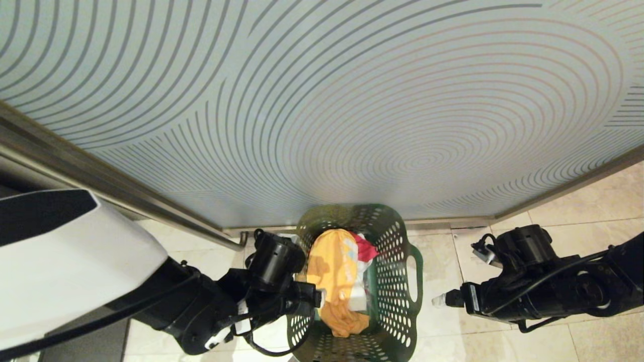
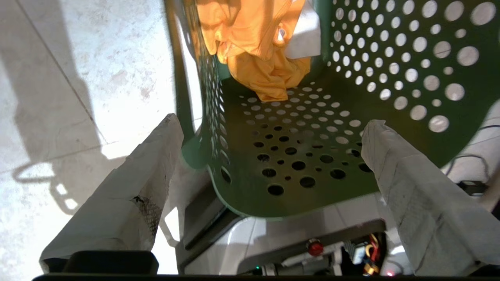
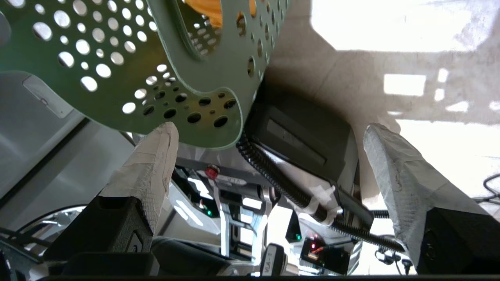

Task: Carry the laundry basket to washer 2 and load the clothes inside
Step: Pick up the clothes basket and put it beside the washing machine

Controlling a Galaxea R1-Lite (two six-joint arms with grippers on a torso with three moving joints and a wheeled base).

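Observation:
The dark green laundry basket [image 1: 397, 281] stands on the floor in front of me, its walls full of round holes. Inside lie the clothes: a yellow-orange garment [image 1: 332, 271], a red-pink one [image 1: 367, 249] and a white piece [image 1: 359, 299]. My left gripper [image 1: 316, 297] is at the basket's left rim, open. In the left wrist view [image 2: 269, 128] its fingers straddle the rim of the basket [image 2: 312, 195] without clasping it, and the yellow-orange garment [image 2: 265, 58] lies beyond. My right gripper [image 1: 438, 300] hangs open a short way off the right handle. In the right wrist view [image 3: 269, 128] one fingertip [image 3: 164, 134] is close to the basket [image 3: 117, 97]. Washer 2 is out of view.
A frosted glass wall [image 1: 322, 100] with curved grey lines rises right behind the basket, with a metal rail [image 1: 100, 176] along its foot. Beige floor tiles [image 1: 578, 226] spread to the right. My own base [image 3: 297, 140] with cables sits just on the near side of the basket.

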